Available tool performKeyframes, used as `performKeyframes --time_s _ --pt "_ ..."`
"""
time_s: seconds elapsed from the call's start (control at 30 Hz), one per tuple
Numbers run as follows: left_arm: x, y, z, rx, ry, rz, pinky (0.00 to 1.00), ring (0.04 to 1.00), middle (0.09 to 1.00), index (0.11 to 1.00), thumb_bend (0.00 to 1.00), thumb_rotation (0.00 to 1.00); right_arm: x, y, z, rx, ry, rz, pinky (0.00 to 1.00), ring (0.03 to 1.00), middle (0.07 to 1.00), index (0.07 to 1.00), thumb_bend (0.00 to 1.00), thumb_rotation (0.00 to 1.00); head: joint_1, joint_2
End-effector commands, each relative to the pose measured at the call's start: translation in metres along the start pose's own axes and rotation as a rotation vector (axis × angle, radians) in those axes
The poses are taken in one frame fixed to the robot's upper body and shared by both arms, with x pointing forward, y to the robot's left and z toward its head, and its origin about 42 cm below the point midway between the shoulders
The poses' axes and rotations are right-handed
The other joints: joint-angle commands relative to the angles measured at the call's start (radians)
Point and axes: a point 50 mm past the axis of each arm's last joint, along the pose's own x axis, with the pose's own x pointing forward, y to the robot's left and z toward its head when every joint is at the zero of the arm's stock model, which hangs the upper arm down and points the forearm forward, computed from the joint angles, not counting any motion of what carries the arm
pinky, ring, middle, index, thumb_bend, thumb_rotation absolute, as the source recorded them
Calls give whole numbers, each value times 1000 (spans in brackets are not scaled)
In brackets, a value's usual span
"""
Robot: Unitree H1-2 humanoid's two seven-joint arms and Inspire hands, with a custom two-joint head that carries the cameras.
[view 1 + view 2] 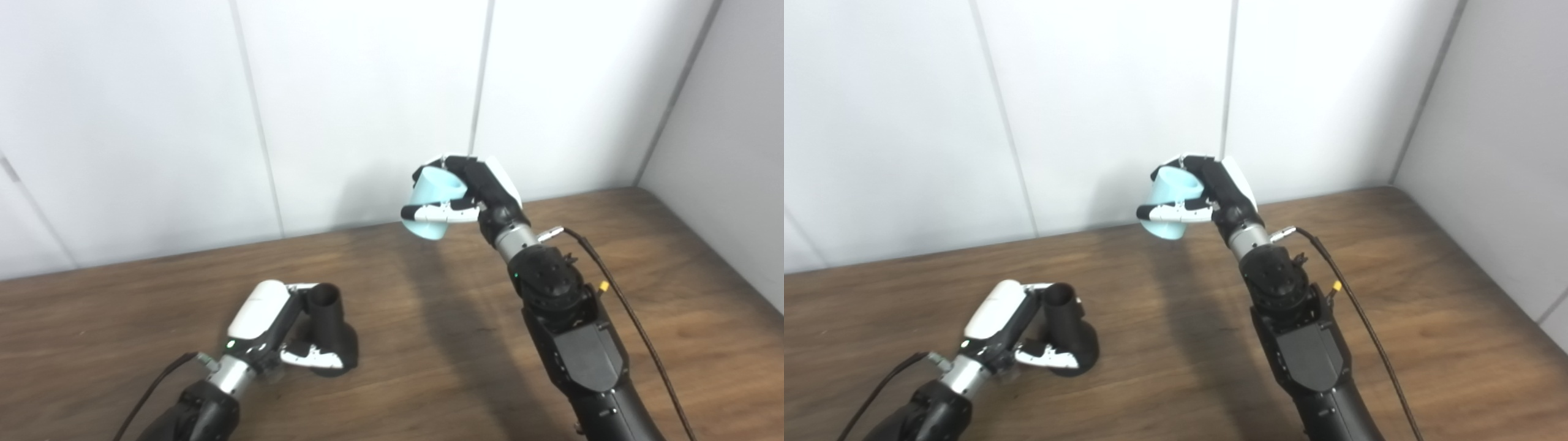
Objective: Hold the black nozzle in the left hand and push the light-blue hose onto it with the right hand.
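Observation:
The black nozzle (pixel 331 327) stands upright on the wooden table (pixel 429 318) at the lower left, its open tube pointing up. My left hand (pixel 275 324) is wrapped around it, thumb across its wide base. Up and to the right, well above the table, my right hand (pixel 471 190) is shut on the short light-blue hose (pixel 429 202), which is tilted with one open end facing down and to the left. Hose and nozzle are far apart. The same nozzle (pixel 1066 327) and hose (pixel 1167 202) show in the right eye view.
White wall panels (pixel 367 110) close off the back of the table, and a grey wall (pixel 735 153) runs along its right side. A black cable (pixel 637 324) hangs off my right forearm.

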Motion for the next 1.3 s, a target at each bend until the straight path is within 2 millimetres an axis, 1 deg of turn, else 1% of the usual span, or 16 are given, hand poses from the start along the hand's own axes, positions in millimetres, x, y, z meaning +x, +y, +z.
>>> performKeyframes --time_s 0.0,0.13,0.3,0.37,0.5,0.6,0.7,0.77,0.97,1.17,1.27 --pt "-105 -119 -12 -57 233 -333 439 513 445 498 526 0 18 1 61 7 -183 34 353 436 511 500 501 0 6 2" --pt "-97 -122 -6 -47 224 -334 388 488 423 500 524 0 24 9 68 2 -205 97 350 437 498 504 501 0 52 13" --pt "-90 -126 0 -56 227 -334 402 503 431 501 525 0 29 27 79 6 -221 157 341 446 510 500 499 0 91 26" --pt "-88 -128 1 -63 232 -329 407 501 434 500 525 0 29 32 81 -4 -224 181 345 453 515 493 499 0 96 27" --pt "-84 -131 4 -77 232 -312 418 503 440 497 526 0 28 44 78 -33 -222 235 359 447 502 489 501 0 116 33" --pt "-82 -133 5 -72 229 -318 406 498 445 495 527 0 26 51 74 -47 -222 260 372 447 490 482 503 0 129 36" --pt "-79 -135 6 -72 230 -323 432 518 444 495 527 0 23 57 69 -64 -211 276 381 458 491 476 503 0 137 39" --pt "-78 -135 6 -74 230 -322 442 532 447 497 526 0 23 59 67 -69 -207 280 385 460 493 474 503 0 141 41" --pt "-74 -134 8 -77 226 -309 437 528 445 495 527 0 22 64 64 -91 -211 303 411 476 496 459 504 0 153 50" --pt "-73 -133 8 -79 222 -311 441 530 453 494 527 0 22 66 61 -116 -243 345 383 474 500 464 503 0 154 55" --pt "-72 -133 8 -82 227 -308 464 543 458 493 527 0 21 67 58 -126 -245 365 380 473 499 465 503 0 154 55"
